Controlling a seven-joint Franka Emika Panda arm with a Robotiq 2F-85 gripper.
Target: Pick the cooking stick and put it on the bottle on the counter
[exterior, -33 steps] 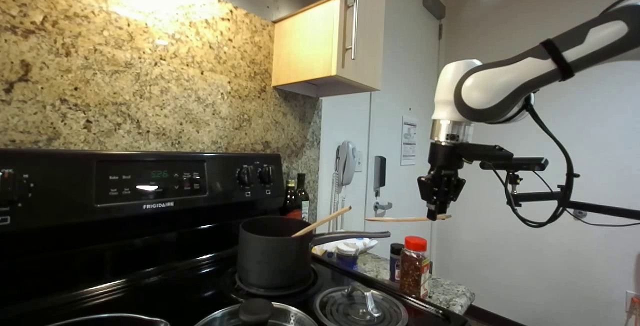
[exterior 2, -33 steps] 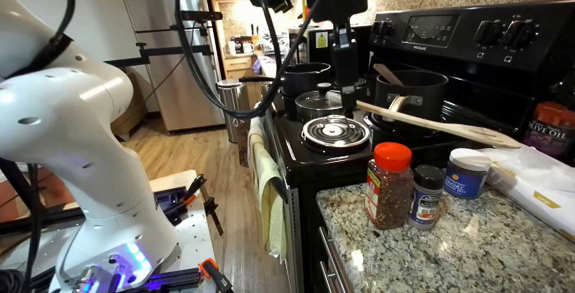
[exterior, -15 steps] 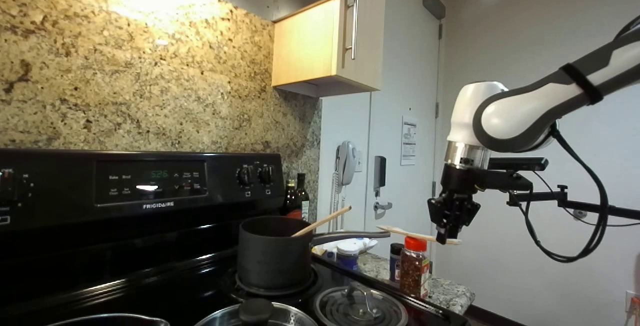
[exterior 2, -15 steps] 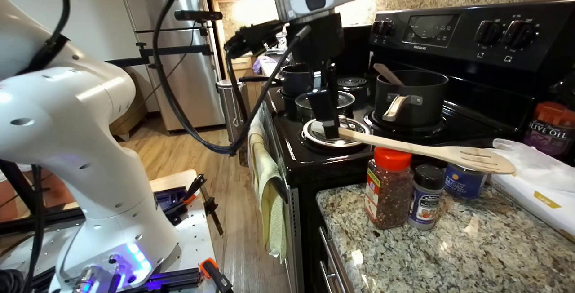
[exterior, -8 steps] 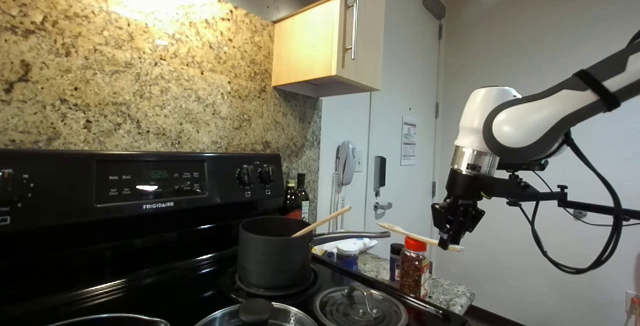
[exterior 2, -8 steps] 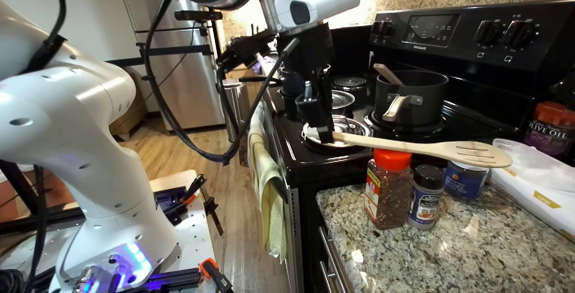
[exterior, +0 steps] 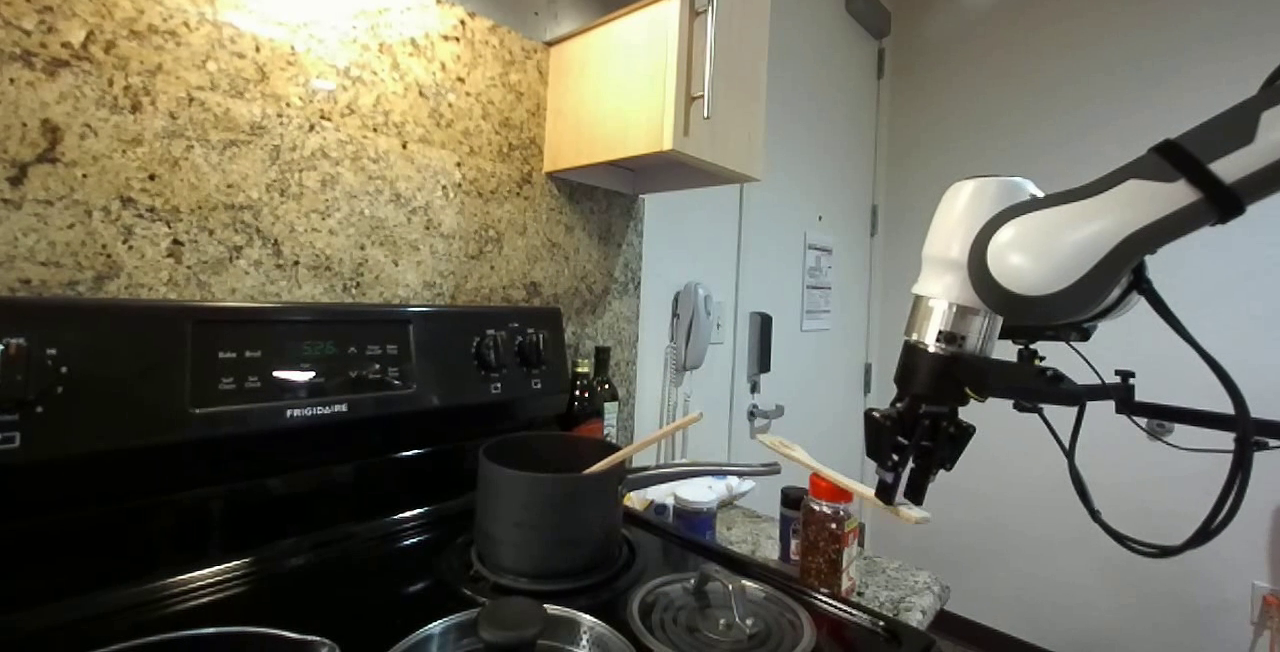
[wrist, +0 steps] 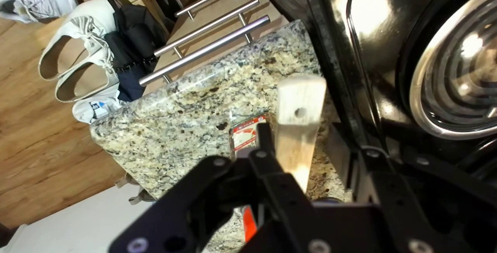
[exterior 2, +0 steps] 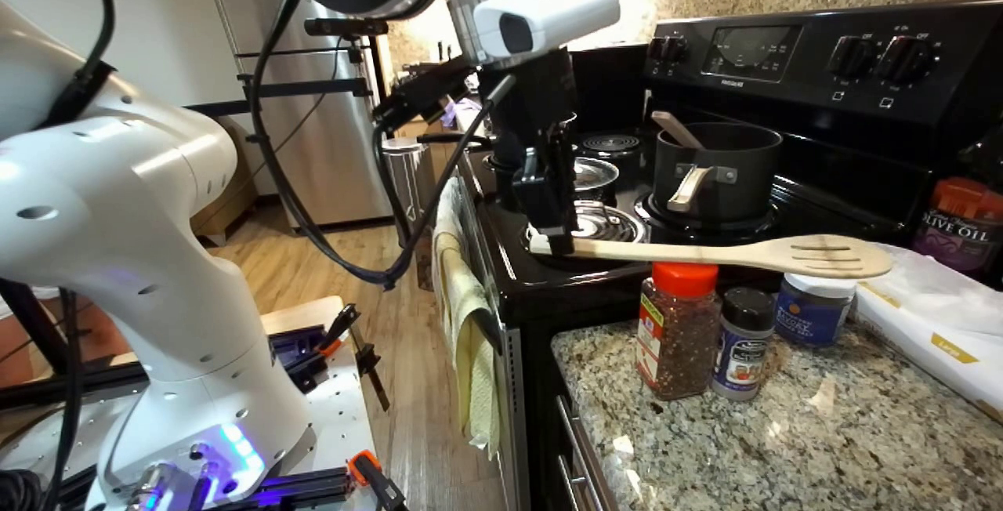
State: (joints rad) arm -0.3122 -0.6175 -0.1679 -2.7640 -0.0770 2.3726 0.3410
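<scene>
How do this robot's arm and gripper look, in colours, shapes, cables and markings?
The rounded, glossy white robot arm has dark grey panels, a black strap and a silver metal ring at its end. A black cable loops beside it, and its white base carries a blue light strip. The angular black gripper has hinged jaws. I can read no lettering.

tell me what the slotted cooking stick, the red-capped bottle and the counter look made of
Cooking stick: pale wood, probably unvarnished; faint streaks, little shine.
Bottle: likely clear plastic, though glass is possible; its sides look see-through. Its red cap looks like smooth plastic.
Counter: polished stone, probably granite, from its speckles and glare.
</scene>
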